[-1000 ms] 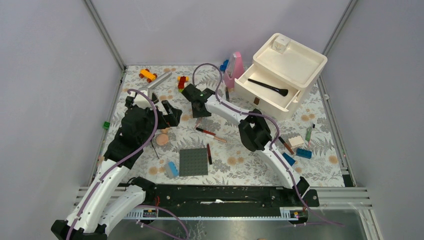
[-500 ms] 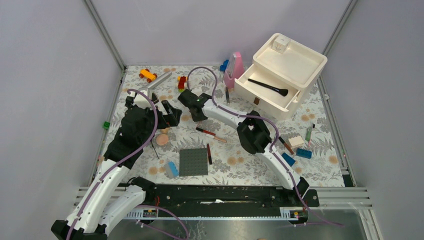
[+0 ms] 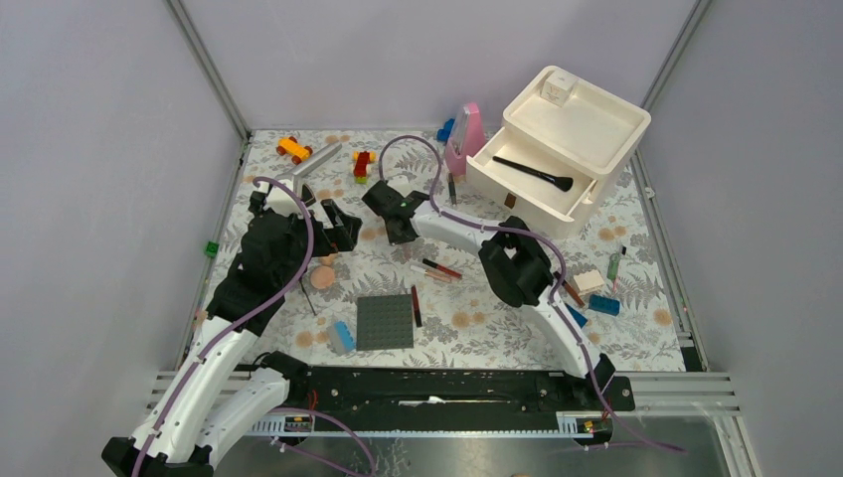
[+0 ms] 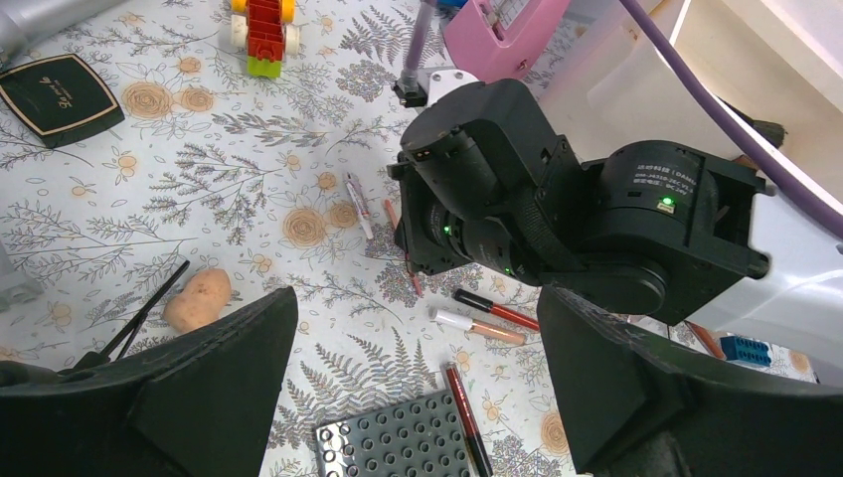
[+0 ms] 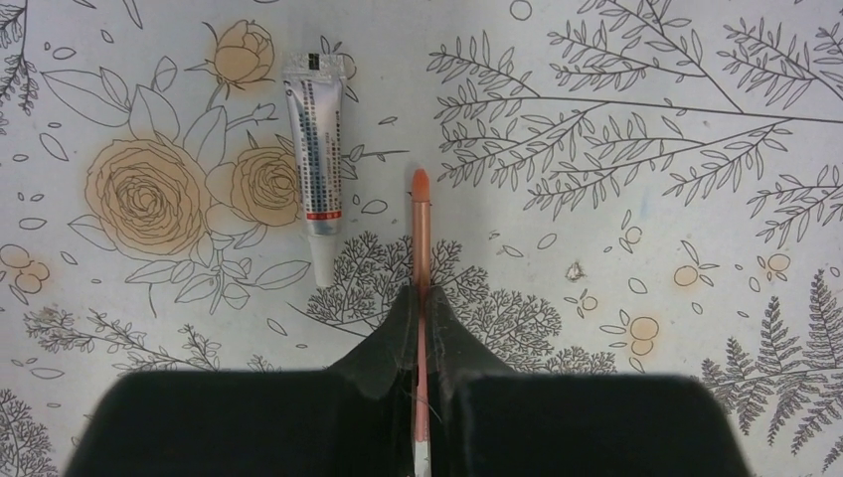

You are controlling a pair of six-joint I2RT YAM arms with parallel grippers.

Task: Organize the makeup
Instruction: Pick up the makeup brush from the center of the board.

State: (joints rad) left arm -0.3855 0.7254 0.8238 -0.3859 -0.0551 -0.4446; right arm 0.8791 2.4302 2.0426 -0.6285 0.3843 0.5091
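The right gripper is pinching a pencil beside a tube near the tabletop's middle; the left gripper is hanging wide open.

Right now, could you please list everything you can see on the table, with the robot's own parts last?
drawer organiser: one, white, far right, drawer open
makeup brush: one, black, in that drawer
case: one, pink, left of the organiser
lip pencil: one, copper with peach tip, in the right gripper
small tube: one, white, beside that pencil
red-and-black sticks: two, mid-mat and beside the plate
puff: one, peach, left of centre
compact: one, black, far left area
sponge block: one, beige, right side
studded plate: one, grey, near centre
toy bricks: several, blue, red, yellow, scattered
toy car: one, orange, far left
left gripper: one, black, open, over the left side
right gripper: one, black, shut on the lip pencil
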